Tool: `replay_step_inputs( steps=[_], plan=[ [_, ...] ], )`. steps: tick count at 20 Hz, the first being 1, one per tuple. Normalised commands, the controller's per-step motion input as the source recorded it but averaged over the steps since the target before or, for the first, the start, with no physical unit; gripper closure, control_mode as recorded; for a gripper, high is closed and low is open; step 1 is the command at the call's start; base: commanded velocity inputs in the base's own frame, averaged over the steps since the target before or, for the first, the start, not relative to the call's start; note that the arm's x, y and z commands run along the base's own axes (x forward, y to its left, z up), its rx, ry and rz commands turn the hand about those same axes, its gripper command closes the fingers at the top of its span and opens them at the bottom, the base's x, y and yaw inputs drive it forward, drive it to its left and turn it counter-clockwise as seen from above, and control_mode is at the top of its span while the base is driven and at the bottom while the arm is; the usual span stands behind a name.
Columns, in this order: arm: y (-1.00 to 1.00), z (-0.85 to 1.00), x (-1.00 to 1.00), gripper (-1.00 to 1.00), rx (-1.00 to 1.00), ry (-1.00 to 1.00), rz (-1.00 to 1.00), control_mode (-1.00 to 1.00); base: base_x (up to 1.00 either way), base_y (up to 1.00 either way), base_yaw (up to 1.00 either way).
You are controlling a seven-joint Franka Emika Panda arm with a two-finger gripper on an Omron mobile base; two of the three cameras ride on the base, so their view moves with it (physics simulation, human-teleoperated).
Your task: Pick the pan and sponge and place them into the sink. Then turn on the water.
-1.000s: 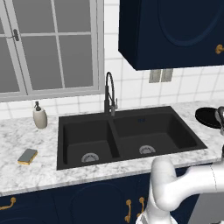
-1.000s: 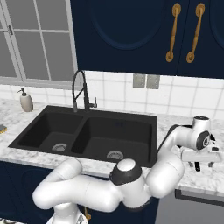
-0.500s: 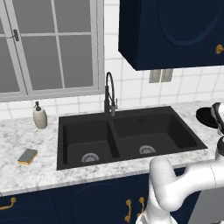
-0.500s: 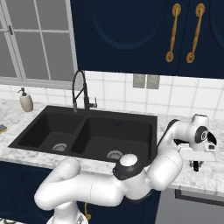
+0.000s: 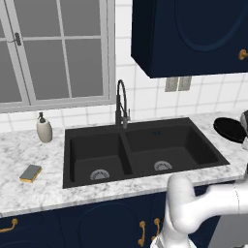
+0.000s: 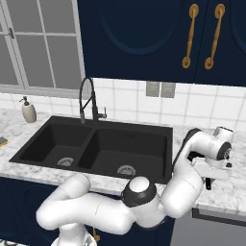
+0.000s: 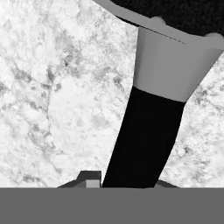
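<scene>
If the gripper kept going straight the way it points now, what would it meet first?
The pan's handle: the gripper appears already shut on it. Past that, the marble counter lies right behind, though depth is hard to judge.

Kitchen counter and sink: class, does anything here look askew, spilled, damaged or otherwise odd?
Nothing stands out. The sponge lies flat on the counter left of the sink, the soap dispenser stands upright, and the pan sits right of the sink.
</scene>
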Motion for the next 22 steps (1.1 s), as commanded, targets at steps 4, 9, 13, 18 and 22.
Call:
replay_step_inputs(
  steps=[4,9,13,18,22],
  plan=[
    [1.00,0.04,-0.83,1.00,0.01,-0.56,0.00,-1.00,0.00,0.00,0.00],
    [1.00,0.33,-0.55,1.00,-0.11,-0.48,0.00,-1.00,0.00,0.00,0.00],
    [1.00,0.19,-0.20,1.00,-0.31,-0.07,0.07,-1.00,0.00,0.00,0.00],
    [1.00,0.18,0.00,1.00,-0.43,0.12,0.26,-1.00,0.00,0.00,0.00],
    [0.80,0.28,0.00,1.00,-0.29,0.18,0.41,-1.00,0.00,0.00,0.00]
  ],
)
